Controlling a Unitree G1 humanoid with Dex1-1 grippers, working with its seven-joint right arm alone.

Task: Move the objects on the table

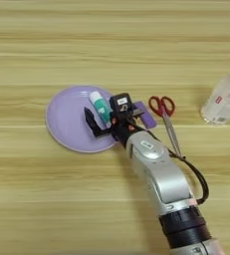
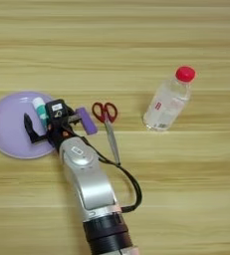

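My right arm (image 1: 159, 174) comes in from the bottom edge and reaches up-left, with the fingers (image 1: 97, 119) over the right part of the plate (image 1: 66, 119). One black finger (image 1: 90, 121) shows clearly, lying over the plate to the left of the glue stick (image 1: 100, 107). The other sits under the black wrist housing on the stick's right side, mostly hidden. So the fingers are spread with the stick between them, but I can't tell if they touch it; reading this as released, not clamped.

The glue stick lies on the plate near its right rim, white end pointing away from me, green part toward the wrist.

The purple block (image 2: 86, 120) is on the surface just right of the plate, partly covered by my wrist. The scissors (image 2: 108, 124) are just right of the block, red handles away from me, blades closed and pointing toward me; a black cable from my forearm loops near the blade tips.

A clear bottle (image 2: 168, 102) with a red cap lies tilted on the surface, well right of the scissors.
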